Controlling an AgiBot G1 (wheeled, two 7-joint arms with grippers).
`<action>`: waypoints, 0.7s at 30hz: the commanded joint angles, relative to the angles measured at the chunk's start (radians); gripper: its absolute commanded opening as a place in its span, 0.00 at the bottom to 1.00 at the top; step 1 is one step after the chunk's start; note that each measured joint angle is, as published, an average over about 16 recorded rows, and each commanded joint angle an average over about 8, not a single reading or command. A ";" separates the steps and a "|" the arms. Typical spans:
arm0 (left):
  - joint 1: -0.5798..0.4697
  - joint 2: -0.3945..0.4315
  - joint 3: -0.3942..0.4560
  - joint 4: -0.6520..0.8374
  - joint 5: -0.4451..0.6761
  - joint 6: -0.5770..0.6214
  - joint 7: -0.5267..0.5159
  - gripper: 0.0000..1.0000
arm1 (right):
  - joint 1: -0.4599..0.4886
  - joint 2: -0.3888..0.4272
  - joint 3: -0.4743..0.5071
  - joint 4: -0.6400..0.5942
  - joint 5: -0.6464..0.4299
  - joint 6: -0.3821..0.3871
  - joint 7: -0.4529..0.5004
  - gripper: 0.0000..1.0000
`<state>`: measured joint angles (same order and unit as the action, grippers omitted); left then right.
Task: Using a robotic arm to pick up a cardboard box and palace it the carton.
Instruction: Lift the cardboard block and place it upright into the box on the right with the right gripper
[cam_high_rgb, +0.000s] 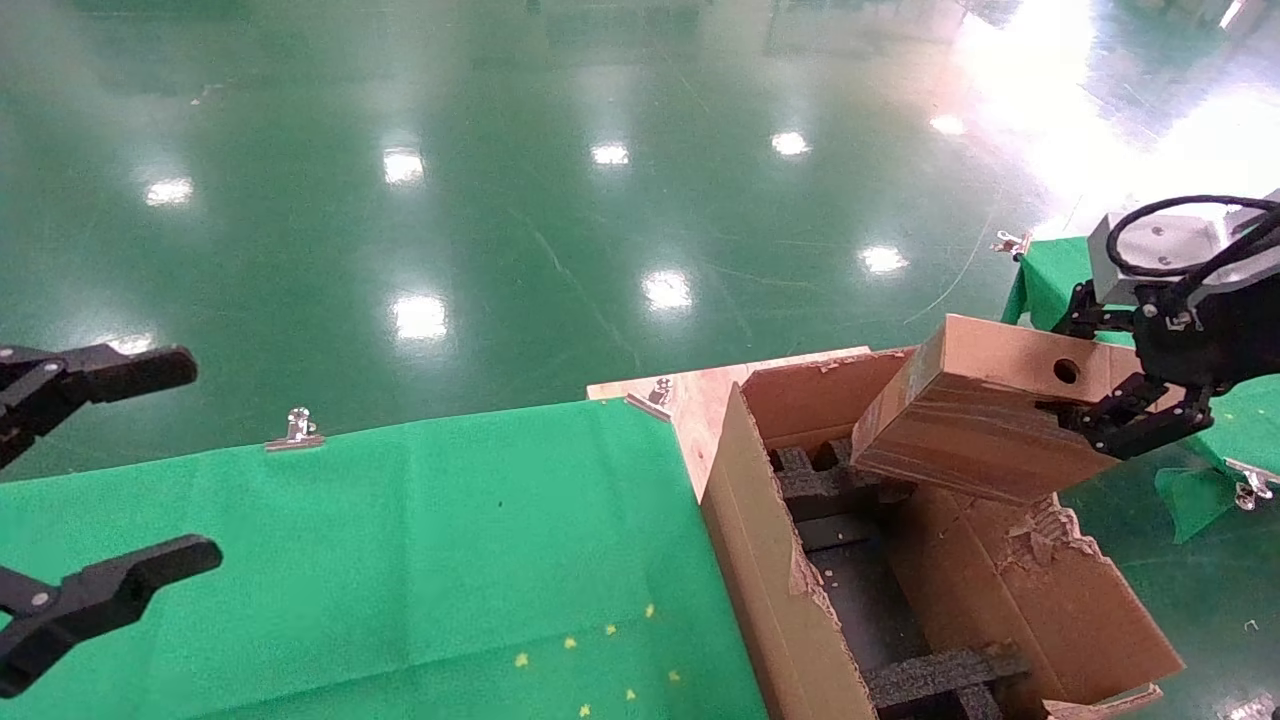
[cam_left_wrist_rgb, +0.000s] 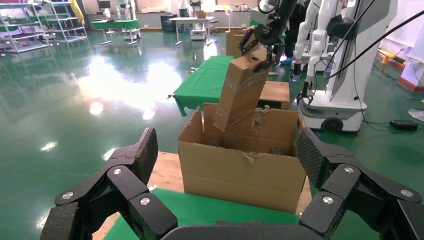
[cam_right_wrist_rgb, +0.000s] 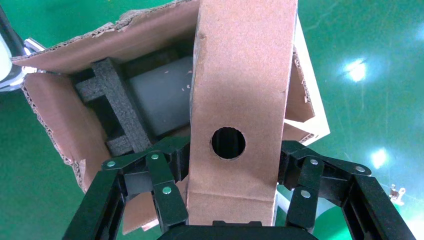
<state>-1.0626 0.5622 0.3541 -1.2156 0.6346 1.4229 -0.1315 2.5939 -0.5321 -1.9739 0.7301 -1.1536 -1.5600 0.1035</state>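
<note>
Right gripper (cam_high_rgb: 1120, 400) has its jaws clamped on the cardboard box (cam_high_rgb: 985, 415), tilted over the carton (cam_high_rgb: 790, 600) lower right, ready to drop in. Left gripper (cam_high_rgb: 100, 480) idles, jaws apart.

Head view: high, looking forward and down over the green-clothed table (cam_high_rgb: 400, 540) and the large torn-flap brown carton (cam_high_rgb: 770, 590). Left wrist view: low, level, facing that carton (cam_left_wrist_rgb: 240, 170) from near. Right wrist view: close above, looking straight down into it (cam_right_wrist_rgb: 60, 115). All three share the carton.
</note>
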 joint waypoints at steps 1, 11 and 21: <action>0.000 0.000 0.000 0.000 0.000 0.000 0.000 1.00 | 0.003 0.004 -0.001 0.002 0.008 0.005 0.001 0.00; 0.000 0.000 0.000 0.000 0.000 0.000 0.000 1.00 | -0.108 0.042 -0.018 -0.117 0.098 0.081 0.288 0.00; 0.000 0.000 0.000 0.000 0.000 0.000 0.000 1.00 | -0.169 0.091 -0.042 -0.135 0.129 0.156 0.576 0.00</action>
<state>-1.0625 0.5622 0.3541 -1.2155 0.6345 1.4228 -0.1315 2.4293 -0.4454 -2.0155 0.5970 -1.0302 -1.4061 0.6604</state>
